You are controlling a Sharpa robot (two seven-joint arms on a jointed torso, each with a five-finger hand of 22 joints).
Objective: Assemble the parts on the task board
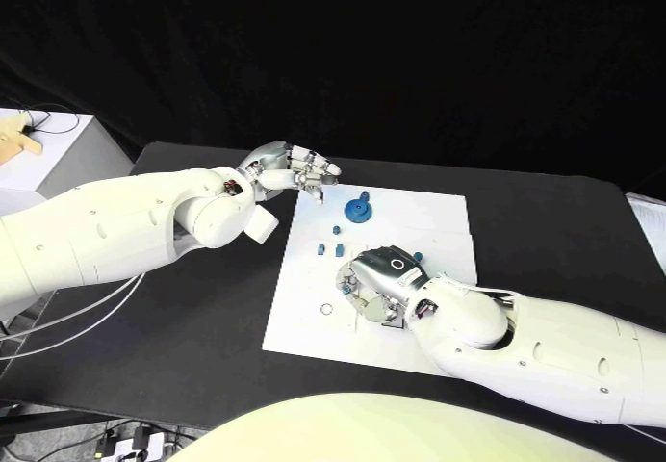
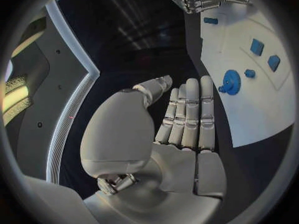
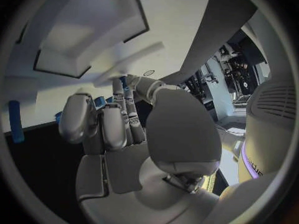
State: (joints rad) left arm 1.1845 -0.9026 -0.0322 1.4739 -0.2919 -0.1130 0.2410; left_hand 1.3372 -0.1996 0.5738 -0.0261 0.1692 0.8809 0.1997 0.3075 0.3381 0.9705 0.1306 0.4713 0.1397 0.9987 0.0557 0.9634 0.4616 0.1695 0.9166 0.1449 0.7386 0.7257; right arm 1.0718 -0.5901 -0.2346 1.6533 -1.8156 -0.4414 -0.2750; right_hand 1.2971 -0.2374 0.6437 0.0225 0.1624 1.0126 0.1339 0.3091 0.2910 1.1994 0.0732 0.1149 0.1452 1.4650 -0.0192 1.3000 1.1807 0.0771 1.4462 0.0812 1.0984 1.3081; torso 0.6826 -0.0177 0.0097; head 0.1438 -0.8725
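Observation:
The white task board [image 1: 417, 217] lies in the middle of the table. A blue gear [image 1: 361, 208] [image 2: 231, 80] sits near its far edge, with two small blue blocks [image 1: 330, 249] [image 2: 264, 54] closer in. A blue peg [image 1: 315, 194] [image 3: 15, 122] is right behind the gear. My left hand [image 1: 289, 170] [image 2: 184, 117] hovers by the board's far left corner with straight fingers and an empty palm. My right hand [image 1: 382, 279] [image 3: 121, 124] is palm down over the board's middle, fingers curled toward the surface. A bit of blue [image 3: 123, 79] shows at its fingertips; whether it is held is unclear.
A small ring mark [image 1: 326, 309] is on the board's near left part, and another small blue piece [image 1: 417, 256] lies beside my right hand. A pale box [image 1: 49, 144] stands off the table's far left. Black tabletop [image 1: 208, 298] surrounds the board.

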